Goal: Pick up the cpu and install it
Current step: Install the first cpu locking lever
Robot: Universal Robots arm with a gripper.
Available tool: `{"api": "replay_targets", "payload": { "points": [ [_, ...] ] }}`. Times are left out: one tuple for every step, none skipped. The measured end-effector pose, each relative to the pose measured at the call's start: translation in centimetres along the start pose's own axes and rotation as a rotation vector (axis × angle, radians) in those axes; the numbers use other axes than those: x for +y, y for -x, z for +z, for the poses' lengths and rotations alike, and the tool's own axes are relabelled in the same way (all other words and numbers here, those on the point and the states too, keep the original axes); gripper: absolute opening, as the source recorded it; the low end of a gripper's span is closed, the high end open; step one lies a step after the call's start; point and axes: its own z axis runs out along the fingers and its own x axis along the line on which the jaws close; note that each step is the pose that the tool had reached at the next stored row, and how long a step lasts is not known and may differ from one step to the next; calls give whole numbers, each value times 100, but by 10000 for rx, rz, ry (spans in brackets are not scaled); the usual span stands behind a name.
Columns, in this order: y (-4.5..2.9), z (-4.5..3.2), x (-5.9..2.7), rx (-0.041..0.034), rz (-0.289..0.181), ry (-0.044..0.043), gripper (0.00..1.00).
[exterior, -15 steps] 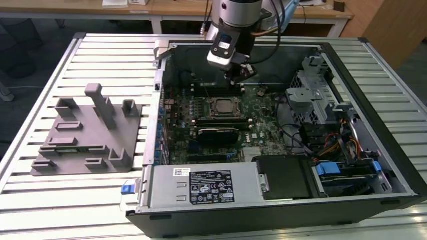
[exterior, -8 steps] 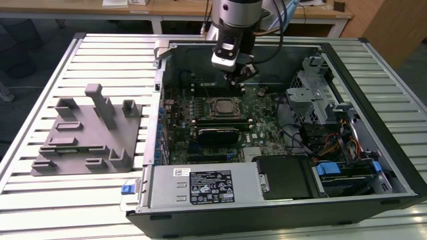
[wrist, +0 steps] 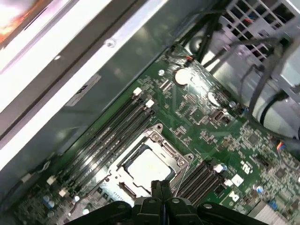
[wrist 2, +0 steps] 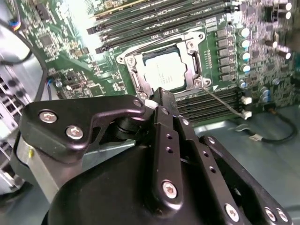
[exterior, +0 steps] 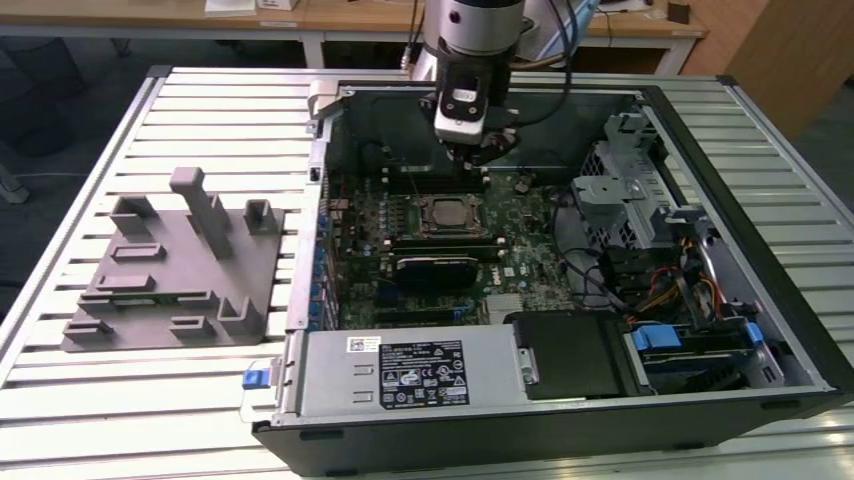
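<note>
My gripper (wrist: pixel 159 186) is pinched closed with nothing in it, hanging right by the socket frame (wrist: pixel 180 161). The cpu (wrist: pixel 149 165) sits flat inside that frame, silver top up. Memory slots (wrist: pixel 112 136) run alongside the frame, with the case wall (wrist: pixel 93 70) beyond.

The claw (wrist: pixel 161 185) has its two fingers pressed together with nothing between them. Just ahead of the tips, the cpu (wrist: pixel 147 166) lies flat inside the metal socket frame (wrist: pixel 180 161) on the green motherboard (wrist: pixel 206 117). Dark memory slots (wrist: pixel 117 126) run along either side of the socket. Farther out beyond the claw are a round coin battery (wrist: pixel 180 75), the grey case wall (wrist: pixel 93 70) and some black cables (wrist: pixel 201 37).
</note>
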Motion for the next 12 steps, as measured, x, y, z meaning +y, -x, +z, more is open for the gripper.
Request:
{"api": "replay_targets", "payload": {
  "points": [
    [0,1,0,2,-171,4,11],
    [0,1,0,4,-344,8,11],
    [0,2,0,7,-518,12,11],
    [-1,2,-1,9,-693,15,11],
    [-1,3,-1,11,-868,19,11],
    [-1,3,-1,13,-1043,23,11],
    [-1,3,-1,15,-1225,26,11],
    [-1,3,-1,17,-1390,30,11],
    [-1,4,-1,19,-1555,34,11],
    [-1,4,-1,22,-1729,38,11],
    [-2,5,-1,24,-1909,42,11],
    [-1,5,-1,27,-2094,46,11]
  ]
}}
